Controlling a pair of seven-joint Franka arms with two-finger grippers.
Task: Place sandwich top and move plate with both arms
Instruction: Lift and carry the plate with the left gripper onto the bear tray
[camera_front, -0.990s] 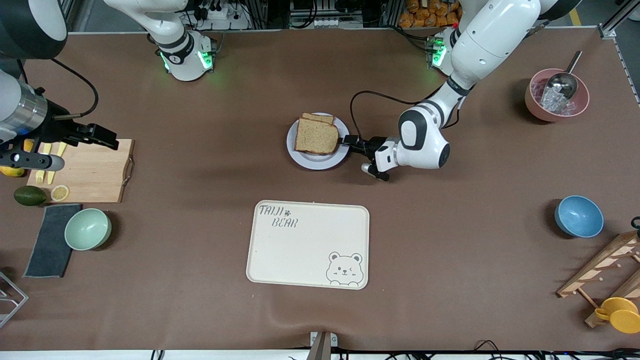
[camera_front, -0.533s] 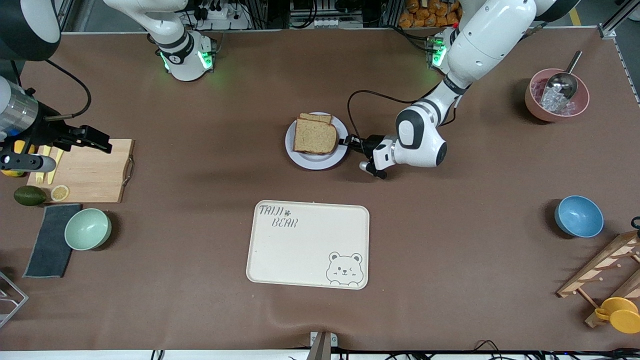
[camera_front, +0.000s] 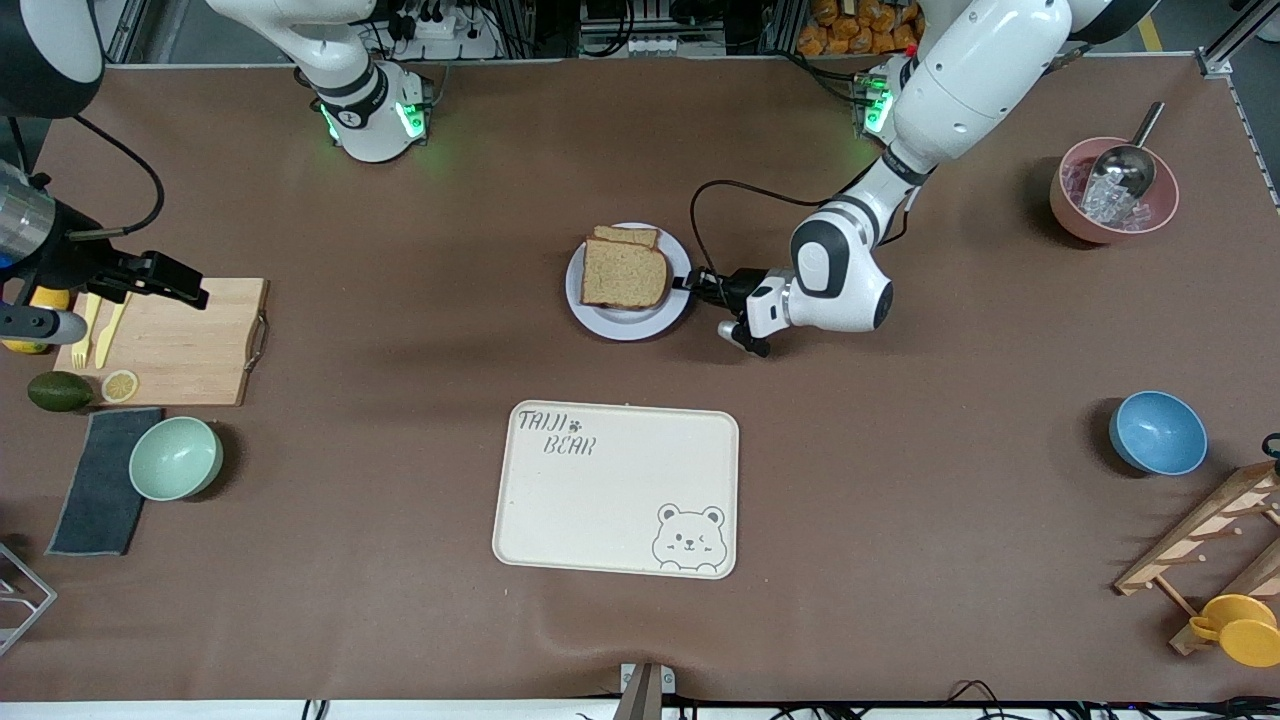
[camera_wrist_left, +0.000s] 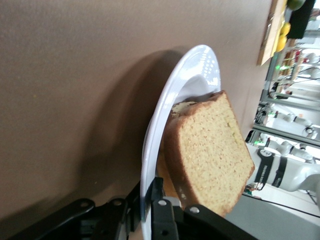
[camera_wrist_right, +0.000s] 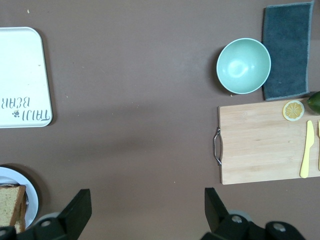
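The pale plate (camera_front: 625, 322) lies mid-table, farther from the front camera than the tray. On it the sandwich top (camera_front: 623, 275), a plain brown bread slice, lies over a lower slice whose edge peeks out. My left gripper (camera_front: 686, 283) is shut on the plate's rim at the edge toward the left arm's end. In the left wrist view its fingers clamp the rim (camera_wrist_left: 185, 85) next to the bread (camera_wrist_left: 215, 150), with the gripper (camera_wrist_left: 150, 202) low in that view. My right gripper (camera_front: 185, 287) is open and empty over the cutting board, and it also shows in the right wrist view (camera_wrist_right: 145, 210).
A cream bear tray (camera_front: 615, 490) lies nearer the front camera than the plate. A wooden cutting board (camera_front: 180, 340), a green bowl (camera_front: 176, 457) and a grey cloth (camera_front: 100, 480) are at the right arm's end. A blue bowl (camera_front: 1157, 432) and a pink bowl (camera_front: 1113, 190) are at the left arm's end.
The left gripper and the plate with the sandwich have shifted slightly toward the right arm's end. The right gripper has drawn back toward its own end of the table.
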